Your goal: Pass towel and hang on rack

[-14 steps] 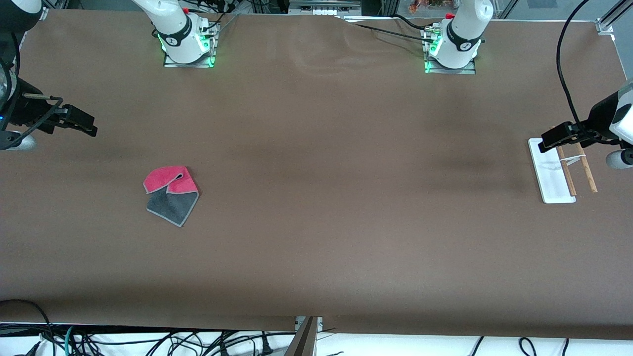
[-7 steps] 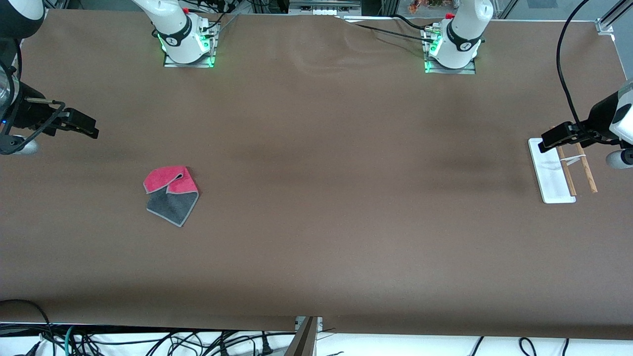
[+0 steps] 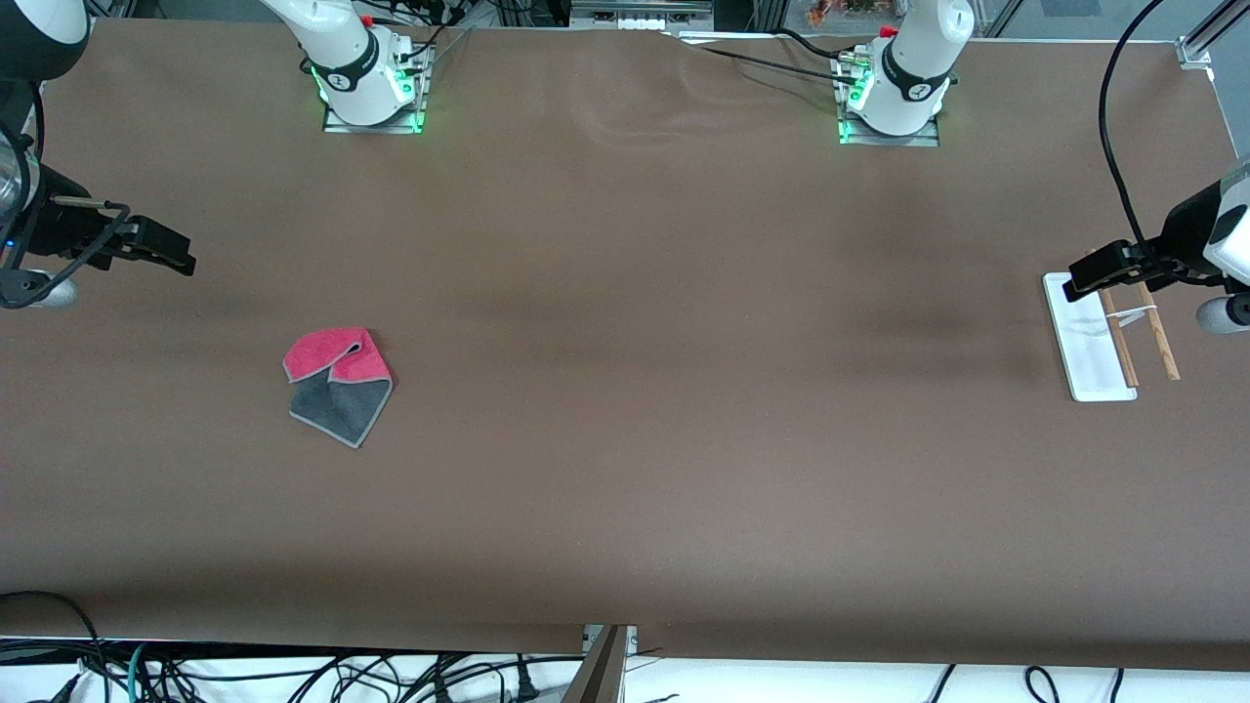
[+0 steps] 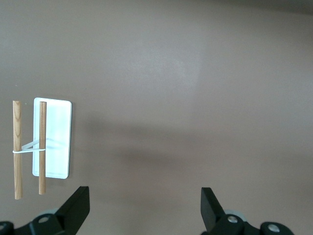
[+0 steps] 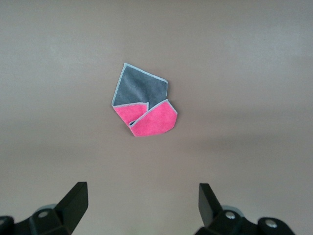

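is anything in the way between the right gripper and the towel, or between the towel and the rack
Nothing visible. The right gripper hangs open over bare table at its arm's end; the towel lies on the table, nearer the front camera. Only bare table runs from it to the rack, where the open left gripper hovers.

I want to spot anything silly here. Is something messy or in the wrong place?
A little. The towel lies crumpled on the table, folded so both its pink and grey faces show, near the right arm's end. The rack stands bare at the left arm's end. Both the right gripper and left gripper hang open, holding nothing.
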Controlling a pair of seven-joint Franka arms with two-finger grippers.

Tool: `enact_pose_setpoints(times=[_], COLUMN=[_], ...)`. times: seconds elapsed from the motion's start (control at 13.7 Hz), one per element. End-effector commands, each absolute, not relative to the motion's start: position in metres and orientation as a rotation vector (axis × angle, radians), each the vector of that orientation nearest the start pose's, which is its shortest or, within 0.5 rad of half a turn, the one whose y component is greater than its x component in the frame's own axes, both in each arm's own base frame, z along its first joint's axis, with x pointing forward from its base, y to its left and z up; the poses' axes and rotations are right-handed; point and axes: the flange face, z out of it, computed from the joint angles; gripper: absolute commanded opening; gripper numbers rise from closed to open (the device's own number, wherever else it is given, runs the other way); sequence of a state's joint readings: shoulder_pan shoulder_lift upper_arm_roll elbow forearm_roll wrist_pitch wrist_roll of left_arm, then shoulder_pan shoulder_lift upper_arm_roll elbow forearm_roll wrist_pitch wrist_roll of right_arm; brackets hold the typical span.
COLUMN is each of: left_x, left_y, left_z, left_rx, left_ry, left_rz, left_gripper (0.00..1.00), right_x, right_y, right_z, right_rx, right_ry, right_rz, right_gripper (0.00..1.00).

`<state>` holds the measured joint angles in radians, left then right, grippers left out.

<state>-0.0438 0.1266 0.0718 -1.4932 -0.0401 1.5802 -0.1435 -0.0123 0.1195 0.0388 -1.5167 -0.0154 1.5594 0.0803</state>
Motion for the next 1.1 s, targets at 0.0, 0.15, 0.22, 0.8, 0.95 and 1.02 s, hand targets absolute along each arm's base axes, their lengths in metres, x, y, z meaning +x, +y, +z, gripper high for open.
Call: enact_pose_setpoints(times=[0.0,0.15,0.22,0.8,0.95,1.02], left_x=[0.595,0.595,0.595,0.595,0.595,0.595], left_y=[0.010,0.010,0.010,0.010,0.010,0.011], left_z=[0.593,0.593,0.593,0.592,0.593,0.593], left_rx=[-3.139,-3.139,-3.139,-3.138,-3.138,-3.138], left_ry=[-0.234,-0.234,-0.234,-0.236,-0.236,-0.236], left_rz=[0.068,0.068,0.068,0.070,0.068,0.068], left_gripper=[1.00,1.00,1.00,1.00,1.00,1.00], right_x=[0.596,0.602,0.606,0.630,0.635,0.638], right_y=[0.015,0.015,0.014,0.022,0.026,0.028], right_z=[0.574,0.560,0.549,0.493,0.475,0.467], right_rx=[-3.163,-3.160,-3.152,-3.143,-3.140,-3.140], right_ry=[0.079,0.088,0.093,0.059,0.048,0.041], right_rz=[0.129,0.160,0.189,0.257,0.293,0.293], right_gripper=[1.00,1.00,1.00,1.00,1.00,1.00])
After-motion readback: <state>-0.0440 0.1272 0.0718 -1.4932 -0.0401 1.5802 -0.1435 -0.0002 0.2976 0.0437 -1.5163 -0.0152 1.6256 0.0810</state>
